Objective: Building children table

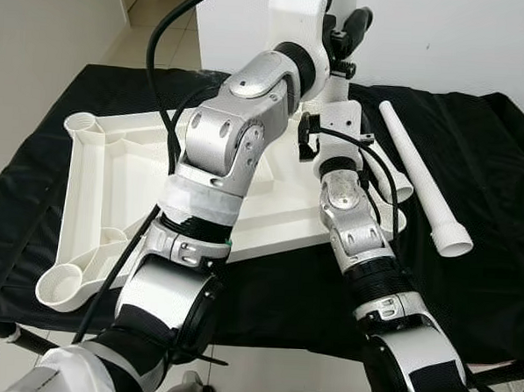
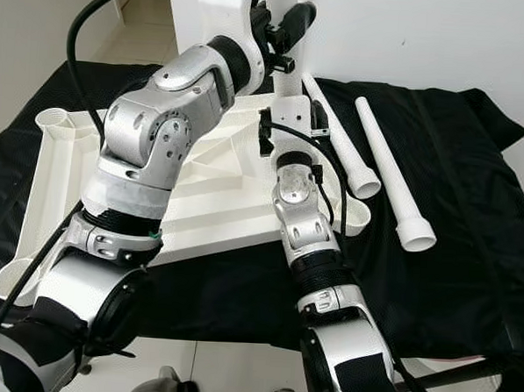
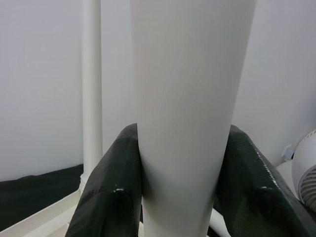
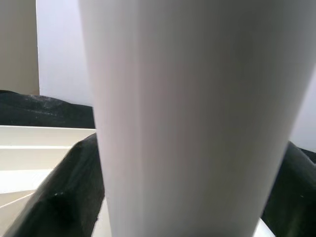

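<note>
The white plastic tabletop (image 1: 94, 205) lies upside down on a black cloth, with round leg sockets (image 1: 61, 286) at its corners. Both arms reach over it to its far side. My left gripper (image 3: 185, 153) is shut on an upright white table leg (image 3: 187, 89), its black fingers (image 3: 111, 187) pressing on both sides. A second upright white leg (image 3: 91, 89) stands behind it. My right gripper (image 4: 192, 192) is shut on an upright white leg (image 4: 192, 98) above the tabletop's (image 4: 29, 163) far right part. Where these legs meet the tabletop is hidden by the arms.
Two loose white legs (image 2: 386, 167) (image 2: 340, 139) lie on the black cloth (image 2: 472, 216) to the right of the tabletop. A white wall rises right behind the table. Tiled floor shows at the far left. A fan's edge (image 3: 306, 173) is in the left wrist view.
</note>
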Available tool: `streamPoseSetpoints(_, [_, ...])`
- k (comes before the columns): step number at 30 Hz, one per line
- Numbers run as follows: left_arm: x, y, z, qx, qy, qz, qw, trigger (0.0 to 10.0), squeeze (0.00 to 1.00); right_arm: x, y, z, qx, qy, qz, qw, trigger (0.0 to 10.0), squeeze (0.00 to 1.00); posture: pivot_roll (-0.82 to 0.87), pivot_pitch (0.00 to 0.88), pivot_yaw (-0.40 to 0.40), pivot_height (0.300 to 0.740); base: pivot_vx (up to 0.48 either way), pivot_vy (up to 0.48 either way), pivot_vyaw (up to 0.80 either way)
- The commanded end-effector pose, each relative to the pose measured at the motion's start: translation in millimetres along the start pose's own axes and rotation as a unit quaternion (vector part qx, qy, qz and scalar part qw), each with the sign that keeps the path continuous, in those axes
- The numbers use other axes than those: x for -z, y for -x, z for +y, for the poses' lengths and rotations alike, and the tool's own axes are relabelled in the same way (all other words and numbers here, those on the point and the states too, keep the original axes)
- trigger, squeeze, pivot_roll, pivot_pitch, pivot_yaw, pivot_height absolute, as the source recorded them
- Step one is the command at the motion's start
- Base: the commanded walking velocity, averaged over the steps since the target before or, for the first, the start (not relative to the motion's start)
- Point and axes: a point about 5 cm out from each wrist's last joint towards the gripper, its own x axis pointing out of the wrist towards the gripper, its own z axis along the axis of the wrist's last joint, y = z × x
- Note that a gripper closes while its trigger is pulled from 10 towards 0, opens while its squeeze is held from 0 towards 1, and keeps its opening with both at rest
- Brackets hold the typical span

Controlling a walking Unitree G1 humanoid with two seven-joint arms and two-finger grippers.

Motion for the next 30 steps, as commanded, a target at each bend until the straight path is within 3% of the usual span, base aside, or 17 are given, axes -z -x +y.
streamPoseSetpoints(1, [-7.7, -1.8, -3.9, -0.004, -0.007, -0.017, 1.000, 10.0, 0.00, -2.0, -1.7, 2.6, -0.001, -0.002, -0.003, 1.000, 4.5, 0.00, -0.09, 0.023, 0.022, 0.740, 0.000, 0.000, 0.00])
streamPoseSetpoints(2, [-7.8, -1.8, -4.5, -0.003, -0.007, -0.018, 1.000, 10.0, 0.00, -2.2, -1.9, 2.9, -0.001, -0.001, -0.005, 1.000, 3.1, 0.00, -0.09, 0.023, 0.022, 0.740, 0.000, 0.000, 0.00])
streamPoseSetpoints(3, [-7.8, -1.8, -4.5, -0.003, -0.007, -0.018, 1.000, 10.0, 0.00, -2.2, -1.9, 2.9, -0.001, -0.001, -0.005, 1.000, 3.1, 0.00, -0.09, 0.023, 0.022, 0.740, 0.000, 0.000, 0.00])
streamPoseSetpoints(4, [-7.7, -1.8, -5.1, -0.001, -0.007, -0.018, 1.000, 10.0, 0.00, -2.2, -2.2, 3.2, -0.002, -0.002, -0.006, 1.000, 0.9, 0.00, -0.09, 0.021, 0.023, 0.740, 0.000, 0.000, 0.00])
streamPoseSetpoints(5, [-7.5, -1.9, -5.6, 0.000, -0.008, -0.018, 1.000, 10.0, 0.00, -2.3, -2.6, 3.3, -0.001, -0.002, -0.006, 1.000, 0.0, 0.00, -0.09, 0.021, 0.023, 0.740, 0.000, 0.000, 0.00])
streamPoseSetpoints(16, [-6.6, -1.7, -10.4, 0.011, -0.009, -0.017, 1.000, 10.0, 0.00, -2.4, -4.0, 1.2, 0.007, -0.009, -0.005, 1.000, 0.0, 0.00, -0.09, 0.019, 0.024, 0.740, 0.000, 0.000, 0.00])
streamPoseSetpoints(17, [-7.0, -1.3, -12.4, 0.017, -0.012, -0.020, 1.000, 10.0, 0.00, -0.9, -4.4, -0.3, 0.013, -0.013, 0.001, 1.000, 2.8, 0.00, -0.09, 0.023, 0.025, 0.740, 0.000, 0.000, 0.00])
streamPoseSetpoints(18, [-6.5, -0.6, -15.0, 0.030, -0.007, -0.023, 0.999, 10.0, 0.00, 0.2, -4.8, -1.9, 0.018, -0.015, 0.005, 1.000, 10.0, 0.00, -0.09, 0.023, 0.025, 0.740, 0.000, 0.000, 0.00])
streamPoseSetpoints(19, [-6.1, 0.1, -16.9, 0.039, -0.003, -0.026, 0.999, 10.0, 0.69, 1.2, -5.1, -3.0, 0.021, -0.020, 0.009, 1.000, 10.0, 0.00, -0.09, 0.023, 0.025, 0.740, 0.000, 0.000, 0.00])
streamPoseSetpoints(20, [-6.0, 0.8, -18.7, 0.049, 0.004, -0.031, 0.998, 10.0, 1.00, 1.6, -5.3, -3.9, 0.023, -0.022, 0.011, 0.999, 10.0, 0.00, -0.09, 0.023, 0.025, 0.740, 0.000, 0.000, 0.00])
streamPoseSetpoints(28, [-6.2, 1.9, -21.6, 0.064, 0.001, -0.037, 0.997, 10.0, 1.00, 4.7, -6.6, -7.8, 0.023, -0.046, 0.020, 0.998, 10.0, 0.00, -0.09, 0.025, 0.028, 0.740, 0.000, 0.000, 0.00])
streamPoseSetpoints(29, [-7.9, 3.1, -23.0, 0.069, -0.007, -0.048, 0.996, 10.0, 0.00, 8.2, -7.1, -10.9, 0.018, -0.059, 0.026, 0.998, 10.0, 0.00, -0.09, 0.022, 0.030, 0.740, 0.000, 0.000, 0.00])
streamPoseSetpoints(30, [-7.9, 3.1, -23.0, 0.069, -0.007, -0.048, 0.996, 10.0, 0.00, 8.2, -7.1, -10.9, 0.018, -0.059, 0.026, 0.998, 10.0, 0.00, -0.09, 0.022, 0.030, 0.740, 0.000, 0.000, 0.00])
